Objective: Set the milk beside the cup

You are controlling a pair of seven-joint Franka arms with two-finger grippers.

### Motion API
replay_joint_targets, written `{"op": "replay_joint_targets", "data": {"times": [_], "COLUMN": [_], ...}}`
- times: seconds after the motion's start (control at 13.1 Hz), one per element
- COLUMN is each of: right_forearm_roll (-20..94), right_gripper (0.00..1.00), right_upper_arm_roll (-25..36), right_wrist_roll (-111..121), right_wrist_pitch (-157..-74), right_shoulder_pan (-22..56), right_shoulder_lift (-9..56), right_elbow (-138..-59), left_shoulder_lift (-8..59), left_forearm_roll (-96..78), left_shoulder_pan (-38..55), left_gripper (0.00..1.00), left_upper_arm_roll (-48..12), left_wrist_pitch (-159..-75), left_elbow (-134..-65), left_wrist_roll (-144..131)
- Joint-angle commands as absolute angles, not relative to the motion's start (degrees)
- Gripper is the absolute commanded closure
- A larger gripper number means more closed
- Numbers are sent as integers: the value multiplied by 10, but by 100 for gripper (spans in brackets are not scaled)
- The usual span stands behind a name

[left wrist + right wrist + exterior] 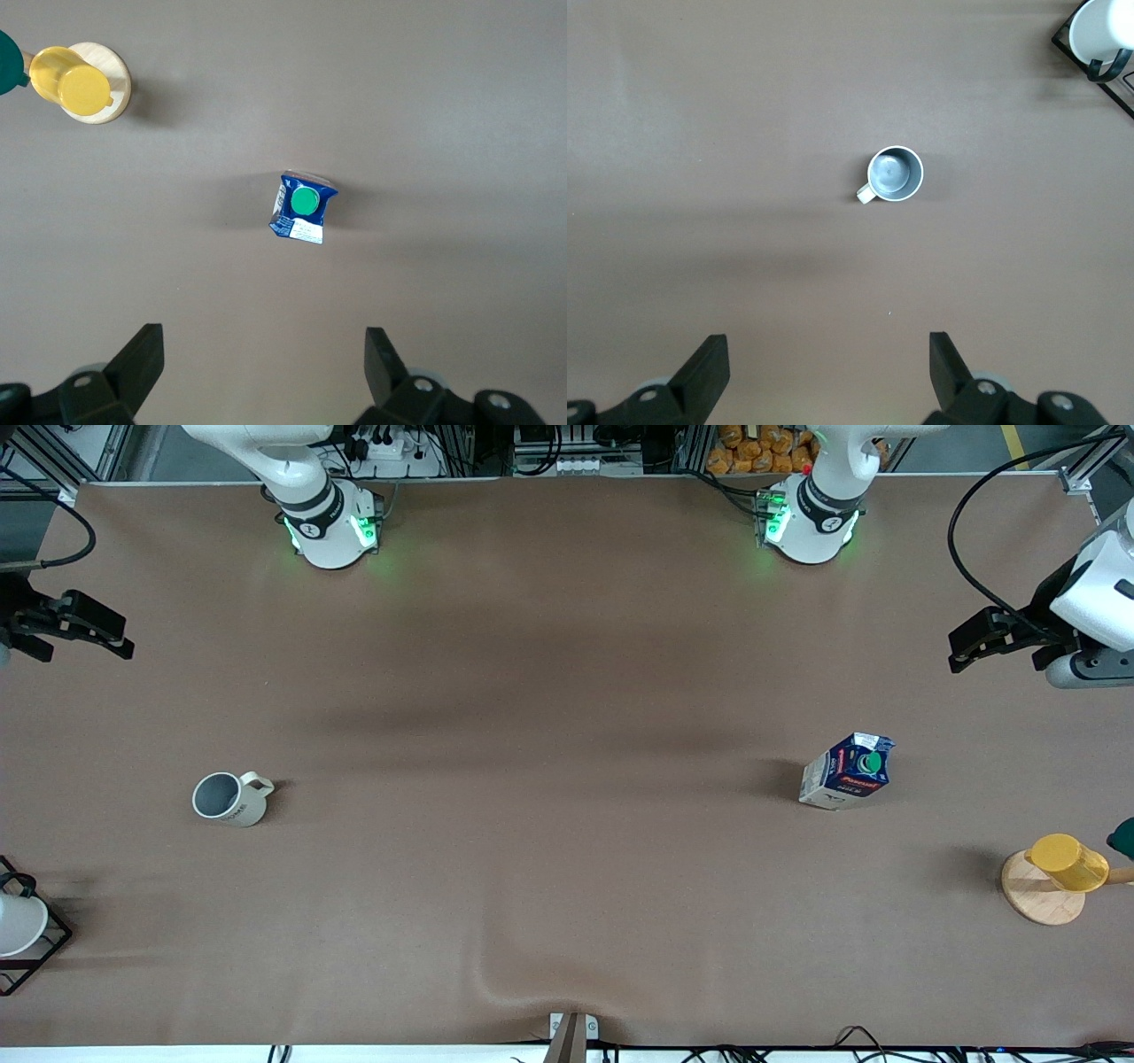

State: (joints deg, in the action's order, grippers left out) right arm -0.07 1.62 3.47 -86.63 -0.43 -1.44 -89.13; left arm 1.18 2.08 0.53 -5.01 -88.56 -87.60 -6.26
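Milk (846,772) stood upright, well apart from the cup (229,798); left gripper (992,642) and right gripper (75,627) hung released, both holding nothing.

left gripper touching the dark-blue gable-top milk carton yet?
Apart. In the left wrist view, the open left gripper hangs over bare table, brown cloth showing between its fingers and the dark-blue green-capped milk carton.

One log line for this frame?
stage: pre-grasp | milk: upright, untouched | cup: apart, right arm's end | left claw: open, raised | right claw: open, raised
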Motion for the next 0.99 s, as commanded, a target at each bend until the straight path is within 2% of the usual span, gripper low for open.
{"op": "replay_joint_targets", "data": {"times": [0.0,0.54,0.92], "right_forearm_roll": [4,4,5], "right_gripper": [0,0,0], "right_upper_arm_roll": [13,14,12], "right_wrist_roll": [8,9,15], "right_wrist_pitch": [-866,-869,-873], "right_shoulder_pan": [-6,-6,0], "right_shoulder_lift": [-27,-24,-10], "right_elbow": [-897,-897,-898], "left_shoulder_lift": [10,17,62], "left_forearm_roll": [12,12,19], "left_shoulder_pan": [4,2,0], "left_gripper": [0,0,0], "left_upper_arm_roll": [-52,-52,-54], "left_wrist_pitch": [-872,-872,-908], "left_elbow": [-866,-870,-886], "left_wrist_roll": [-53,-48,-51]}}
